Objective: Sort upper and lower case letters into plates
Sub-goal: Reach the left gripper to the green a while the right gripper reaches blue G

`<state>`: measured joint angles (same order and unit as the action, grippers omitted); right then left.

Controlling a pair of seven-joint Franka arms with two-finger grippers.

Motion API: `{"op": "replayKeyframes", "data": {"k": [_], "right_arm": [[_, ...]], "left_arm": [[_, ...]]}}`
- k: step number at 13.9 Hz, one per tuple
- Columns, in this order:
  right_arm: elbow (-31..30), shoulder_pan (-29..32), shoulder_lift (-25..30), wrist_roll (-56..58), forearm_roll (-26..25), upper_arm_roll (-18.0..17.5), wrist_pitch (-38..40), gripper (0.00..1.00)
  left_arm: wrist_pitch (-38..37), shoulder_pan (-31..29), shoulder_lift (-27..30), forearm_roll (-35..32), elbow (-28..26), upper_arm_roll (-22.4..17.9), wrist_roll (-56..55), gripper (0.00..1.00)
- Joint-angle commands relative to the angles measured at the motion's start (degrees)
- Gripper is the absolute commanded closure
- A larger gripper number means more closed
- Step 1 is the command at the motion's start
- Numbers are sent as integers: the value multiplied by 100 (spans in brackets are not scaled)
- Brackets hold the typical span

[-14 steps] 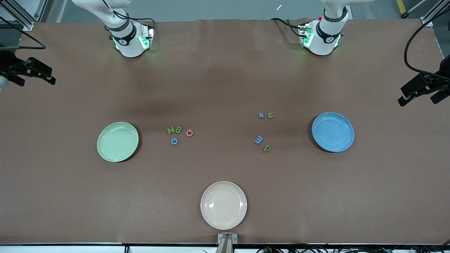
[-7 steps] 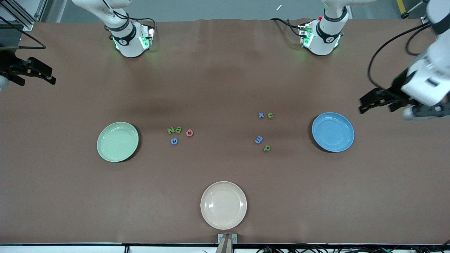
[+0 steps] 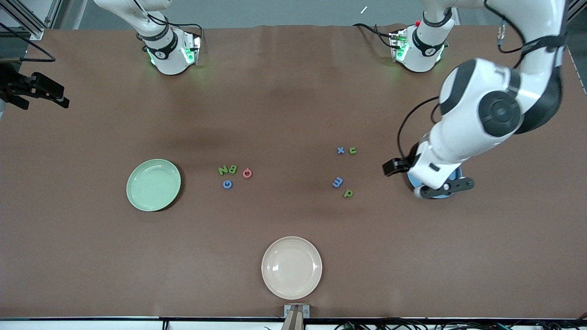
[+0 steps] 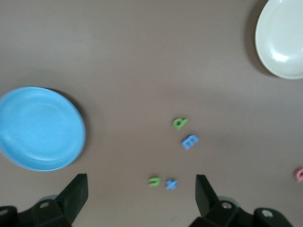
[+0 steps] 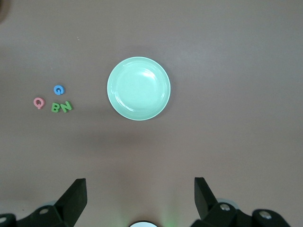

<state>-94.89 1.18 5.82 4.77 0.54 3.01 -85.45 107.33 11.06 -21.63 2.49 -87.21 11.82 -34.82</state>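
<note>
With the front camera's view read as a dial centred on the desk (image 3: 293,91), the mint green plate (image 3: 153,184) is sitting at 9 o'clock, the sky blue plate (image 4: 42,127) at 3 o'clock and a cream plate (image 3: 291,267) at 6 o'clock. None of the three is holding a letter. The capitals are lying between the centre and the mint green plate: green N (image 3: 223,170) is touching green B (image 3: 232,169), pink Q (image 3: 247,173) is lying at 3 o'clock of them, and blue G (image 3: 227,184) at 6 o'clock of the N. The small letters are lying toward the sky blue plate: blue x (image 3: 340,150) just beside green u (image 3: 352,150), with blue m (image 3: 337,182) and green p (image 3: 348,193) nearer the camera. The left gripper (image 4: 141,179) is hanging over the sky blue plate, its fingers (image 4: 78,191) spread wide and gripping nothing. The right gripper (image 5: 140,180) is waiting high at 9 o'clock over the desk edge, fingers (image 5: 75,194) likewise wide apart and carrying nothing.
</note>
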Motion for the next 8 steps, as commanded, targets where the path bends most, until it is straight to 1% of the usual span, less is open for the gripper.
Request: {"op": "replayKeyframes", "data": {"k": [1,2,3,4,6,7,8], "right_arm": [[93,137,-247,67,-36,-37,2,0],[85,145,-335,67,-71,-37,-94,0],[76,154,-422,68,-80,-37,-208,0],[102,207,-563,59,-80,-29,-166,0],[102,478,-634,68,-45,-37,-235,0],[111,523,-913,68,-62,-37,-305,0],[267,541,-1255,68,-28,-29,-289,0]], "left_arm": [[366,255,-341,-82,116,-40,-604,0],[506,361,-472,-108,116,-49,-753,0],[638,475,-622,-318,116,-40,-981,0],[770,606,-797,-546,116,-40,-1296,0],[1025,774,-1175,-706,134,-40,-2051,0],[1157,897,-1316,-828,134,-66,-2429,0],[1263,950,-1509,-1003,143,-66,-2660,0]]}}
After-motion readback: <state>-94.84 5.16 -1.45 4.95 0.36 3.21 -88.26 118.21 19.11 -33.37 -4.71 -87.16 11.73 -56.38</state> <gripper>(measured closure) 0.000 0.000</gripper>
